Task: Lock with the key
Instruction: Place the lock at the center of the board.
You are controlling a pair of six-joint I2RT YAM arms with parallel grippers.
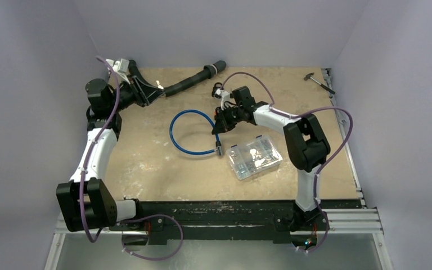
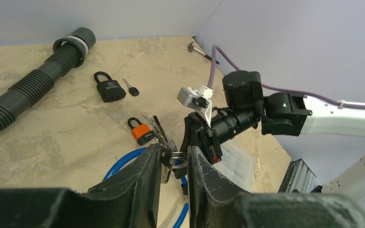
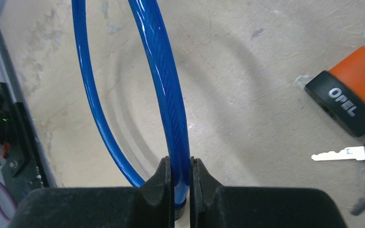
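The left claw point(image 2: 175, 153) is closed on a bunch of keys point(image 2: 161, 134). It pinches them at the ring, and the blades stick up out of the fingers, fanned toward the far right. Just past them on the table point(image 1: 146, 163) lies an orange padlock point(image 2: 141, 132). Farther off is a black padlock point(image 2: 110, 87) with a single loose key point(image 2: 130, 87) just beside it.

The blue cable lock point(image 3: 164, 95) lies in a loop at mid-table, to the right of the left claw and a little nearer. The right claw point(image 1: 220, 125) is clamped on the cable close to its black end piece point(image 1: 219, 149). That short stretch runs near to far, with the end piece pointing at the near edge.

As I read it, the coming move turns on one thing. The keys sit up at the far left, the gripped cable end is off to their right with a clear gap between, and the left arm has to cross that gap. The chosen blade would probably have to swing round to line up with the end piece. I can't make out a keyhole from anywhere, so I can't tell which face it must meet.
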